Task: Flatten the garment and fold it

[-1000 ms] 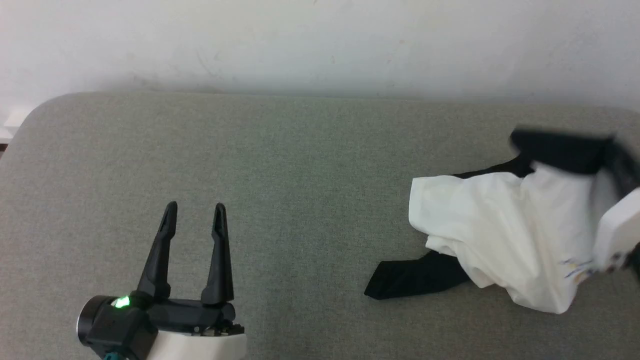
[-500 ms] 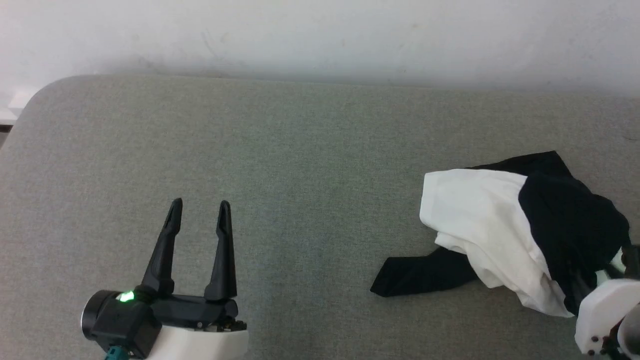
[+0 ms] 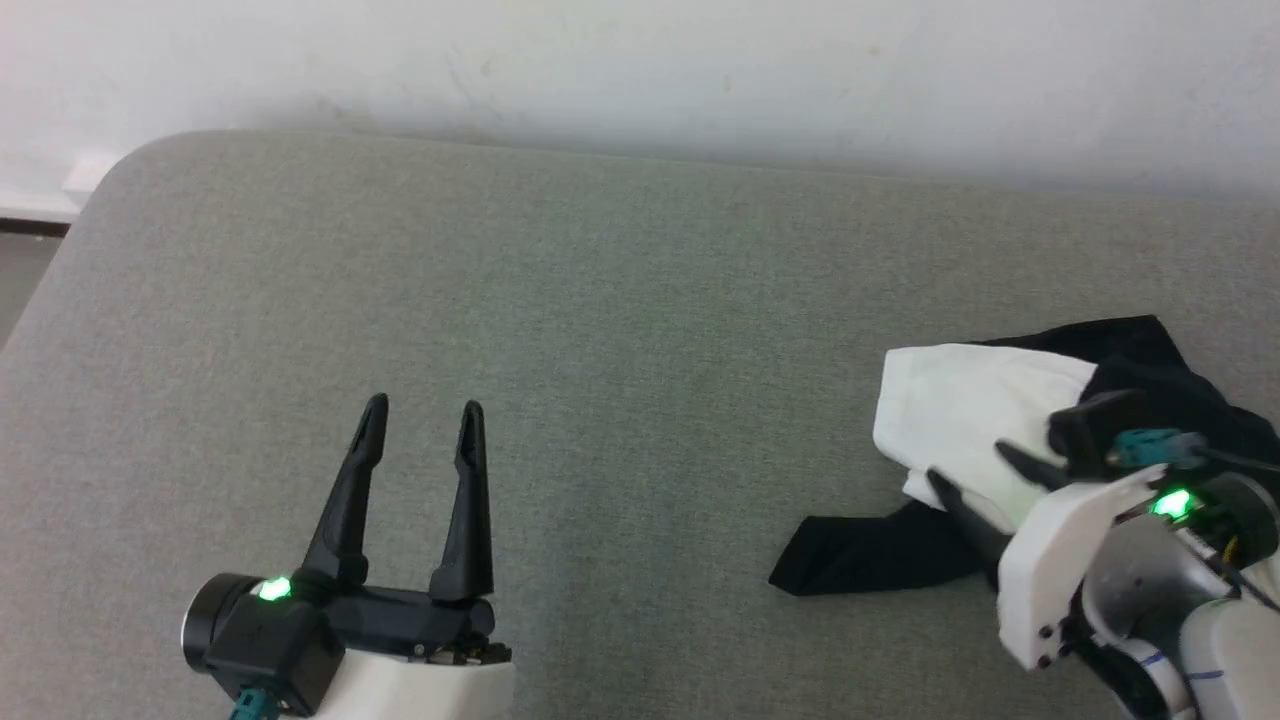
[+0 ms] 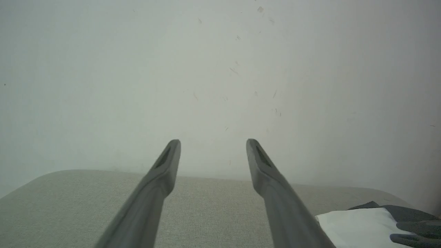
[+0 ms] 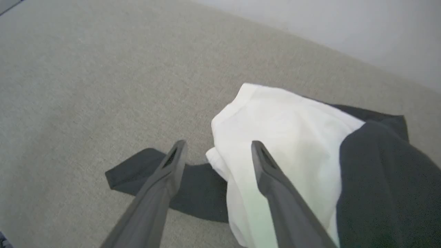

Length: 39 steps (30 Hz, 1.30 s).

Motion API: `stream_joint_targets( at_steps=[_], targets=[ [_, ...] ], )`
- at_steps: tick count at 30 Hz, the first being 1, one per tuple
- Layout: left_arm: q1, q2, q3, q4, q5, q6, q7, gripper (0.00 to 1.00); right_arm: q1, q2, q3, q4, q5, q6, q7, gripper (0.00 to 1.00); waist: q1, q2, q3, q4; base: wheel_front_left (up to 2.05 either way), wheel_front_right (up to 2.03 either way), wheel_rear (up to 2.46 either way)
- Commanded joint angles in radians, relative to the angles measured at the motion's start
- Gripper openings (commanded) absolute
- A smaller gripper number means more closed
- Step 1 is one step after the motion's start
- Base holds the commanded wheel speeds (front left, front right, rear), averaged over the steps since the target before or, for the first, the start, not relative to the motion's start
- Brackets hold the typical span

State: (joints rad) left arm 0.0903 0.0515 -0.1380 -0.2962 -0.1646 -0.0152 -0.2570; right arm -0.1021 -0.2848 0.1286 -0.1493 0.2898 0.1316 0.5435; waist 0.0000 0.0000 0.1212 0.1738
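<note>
— So, how do the arms sit?

— The left gripper [image 3: 424, 402] is held high over the front-left part of the grey cushion [image 3: 600, 300]. Its pale forearm comes in from the near side. Both dark fingers point toward the back edge and the white wall [image 3: 640, 70]. Its jaws stand wide, with nothing between them.

— And the right one?

— The right gripper [image 3: 967, 461] reaches in from the front-right, turned so its fingers slant up and to the left over the shirt [image 3: 950, 400]. In the right wrist view the two fingers are spread well apart and grip nothing. One is poised over the white body, the other over a black sleeve [image 3: 870, 550]. Whether the tips touch the cloth I cannot tell.

— Where does the shirt lie?

— It is bunched in a heap toward the right end of the cushion, short of the back edge and well apart from the left gripper. The white body is on the left of the heap, with black cloth piled on its right. The black sleeve trails out flat toward the front-left.

— Any markings to read?

— What I can make out is a green light [image 3: 273, 588] glowing on each wrist.
</note>
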Motion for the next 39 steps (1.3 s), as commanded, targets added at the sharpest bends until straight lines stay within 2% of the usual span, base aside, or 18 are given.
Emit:
stream_joint_targets(
  at_steps=[1,6,10,15,16,18,23,28,34,39],
  targets=[
    [-0.021,-0.001,-0.003,-0.001,0.013,0.004,-0.005,1.00,-0.016,-0.007,0.026,0.027,0.029,-0.001,0.025,1.00,0.0000,0.0000,0.023,0.028,0.00,0.00,0.00],
    [-0.033,-0.001,-0.010,-0.003,0.015,0.003,-0.005,1.00,-0.051,-0.065,0.171,0.136,0.077,-0.001,0.094,1.00,0.0000,0.0000,0.053,0.070,0.00,0.00,0.00],
    [-0.043,-0.001,-0.012,0.001,0.010,0.001,-0.005,1.00,-0.093,-0.088,0.261,0.226,0.097,-0.001,0.101,1.00,0.0000,0.0000,0.078,0.094,0.00,0.00,0.00],
    [-0.058,-0.001,-0.018,0.004,0.003,0.001,-0.005,1.00,-0.138,-0.098,0.327,0.338,0.102,-0.001,0.105,1.00,0.0000,0.0000,0.098,0.113,0.00,0.00,0.00],
    [-0.061,-0.001,-0.019,0.006,0.002,0.001,-0.005,1.00,-0.147,-0.102,0.338,0.354,0.097,-0.001,0.106,0.74,0.0000,0.0000,0.099,0.116,0.00,0.00,0.00],
    [-0.066,-0.001,-0.019,0.009,0.002,0.002,-0.005,1.00,-0.161,-0.103,0.331,0.376,0.091,-0.001,0.088,0.00,0.0000,0.0000,0.097,0.118,0.00,0.00,0.00],
    [-0.063,-0.001,-0.017,0.015,0.001,0.011,-0.005,1.00,-0.224,-0.074,0.304,0.349,0.081,-0.001,0.005,0.00,0.0000,0.0000,0.066,0.112,0.00,0.00,0.00],
    [-0.058,-0.001,-0.032,0.021,-0.009,0.017,-0.005,1.00,-0.360,0.006,0.292,0.286,0.120,-0.001,-0.043,0.00,0.0000,0.0000,0.027,0.115,0.00,0.00,0.00],
    [-0.051,-0.001,-0.031,0.020,-0.011,0.018,-0.005,1.00,-0.649,0.097,0.395,0.277,0.144,-0.001,-0.046,0.00,0.0000,0.0000,0.015,0.133,0.00,0.00,0.00],
    [-0.047,-0.001,-0.034,0.018,-0.022,0.024,-0.005,1.00,-0.861,0.193,0.451,0.375,0.177,-0.001,-0.088,0.00,0.0000,0.0000,0.034,0.158,0.00,0.00,0.00]
  ],
)
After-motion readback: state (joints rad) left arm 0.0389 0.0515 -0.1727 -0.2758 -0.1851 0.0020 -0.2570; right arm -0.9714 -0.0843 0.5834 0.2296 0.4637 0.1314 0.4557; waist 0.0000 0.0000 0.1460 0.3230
